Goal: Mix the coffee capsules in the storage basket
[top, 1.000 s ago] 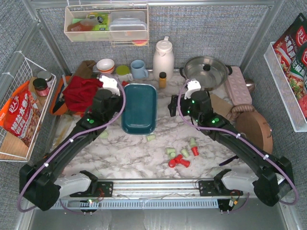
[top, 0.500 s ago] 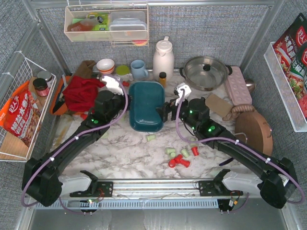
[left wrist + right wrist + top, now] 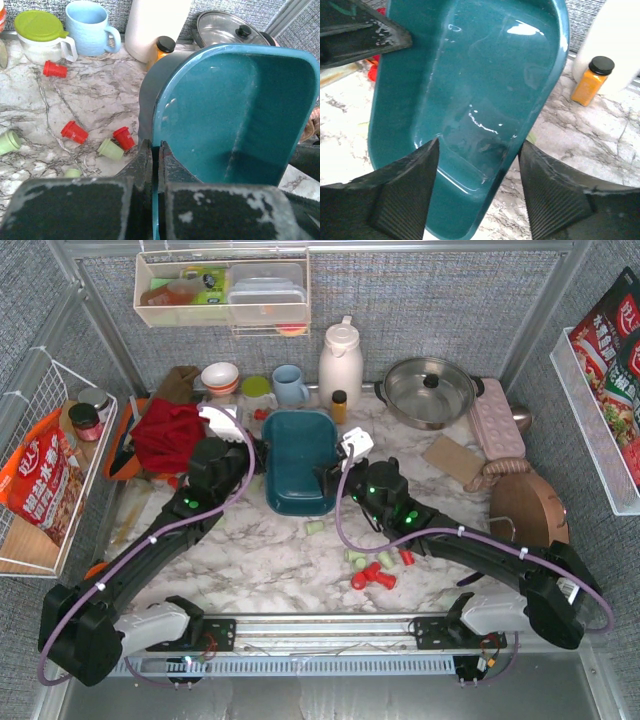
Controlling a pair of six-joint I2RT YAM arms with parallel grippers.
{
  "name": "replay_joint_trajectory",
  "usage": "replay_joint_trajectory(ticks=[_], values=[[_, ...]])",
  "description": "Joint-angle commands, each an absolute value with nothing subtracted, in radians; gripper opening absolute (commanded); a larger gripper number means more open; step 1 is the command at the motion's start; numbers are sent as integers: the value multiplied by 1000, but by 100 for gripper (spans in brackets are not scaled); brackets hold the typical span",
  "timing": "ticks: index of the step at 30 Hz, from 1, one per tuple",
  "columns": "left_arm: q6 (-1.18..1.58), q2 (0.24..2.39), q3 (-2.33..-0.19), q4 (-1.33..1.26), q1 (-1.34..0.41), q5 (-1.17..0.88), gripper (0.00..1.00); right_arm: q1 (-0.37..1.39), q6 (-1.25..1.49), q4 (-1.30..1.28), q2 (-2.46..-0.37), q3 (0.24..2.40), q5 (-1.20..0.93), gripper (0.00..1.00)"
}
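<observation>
Holding the tilted storage basket [image 3: 235, 115], our left gripper [image 3: 156, 150] pinches its rim. Our right gripper [image 3: 477, 146], spread astride it, should clamp squarely.

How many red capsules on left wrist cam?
3. One red capsule near the green-lidded cup; two left of the storage basket. Others may hide behind it.

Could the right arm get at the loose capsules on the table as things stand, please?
Probably yes: the right gripper is open, gripping nothing, and the capsules lie uncovered a short way to the near side of it.
</observation>
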State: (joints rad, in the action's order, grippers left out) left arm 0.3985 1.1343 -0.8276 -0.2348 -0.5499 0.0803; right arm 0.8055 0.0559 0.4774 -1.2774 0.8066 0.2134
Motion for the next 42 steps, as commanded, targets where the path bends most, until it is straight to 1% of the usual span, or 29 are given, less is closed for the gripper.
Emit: replay_joint_trajectory(ticks=[1,3,7,13,15,16,17,18,20,23,24,25,26,30,34,42], values=[[450,1124,-829,-313,-551,44,0,815,71,559,-1271,784,290,60],[451,1122,-829,-313,-551,46,0,815,75,546,-1262,779,320,55],[454,1117,-827,-319,-551,41,0,815,73,486,-1267,802,350,50],[452,1120,-828,-316,-551,43,0,815,84,440,-1271,822,356,23],[452,1120,-827,-316,-551,43,2,815,87,421,-1269,831,372,7],[452,1120,-827,-316,-551,42,6,815,88,413,-1268,833,384,0],[451,1121,-828,-315,-551,40,13,813,90,405,-1267,836,397,0],[450,1122,-829,-314,-551,40,22,812,91,396,-1266,839,409,0],[451,1121,-831,-310,-551,46,46,810,91,369,-1265,851,436,0],[447,1116,-836,-295,-551,75,83,782,93,249,-1272,898,507,0],[444,1112,-836,-289,-551,90,91,760,94,193,-1278,922,524,0],[441,1107,-836,-285,-551,109,96,733,101,133,-1285,947,533,0],[438,1101,-834,-283,-551,127,99,684,114,74,-1290,972,536,0],[423,1083,-826,-279,-551,183,99,493,170,-118,-1317,1065,476,0],[413,1085,-827,-281,-552,180,99,328,201,-276,-1409,1163,359,0],[395,1097,-826,-278,-552,193,99,166,238,-306,-1558,1213,138,0]])
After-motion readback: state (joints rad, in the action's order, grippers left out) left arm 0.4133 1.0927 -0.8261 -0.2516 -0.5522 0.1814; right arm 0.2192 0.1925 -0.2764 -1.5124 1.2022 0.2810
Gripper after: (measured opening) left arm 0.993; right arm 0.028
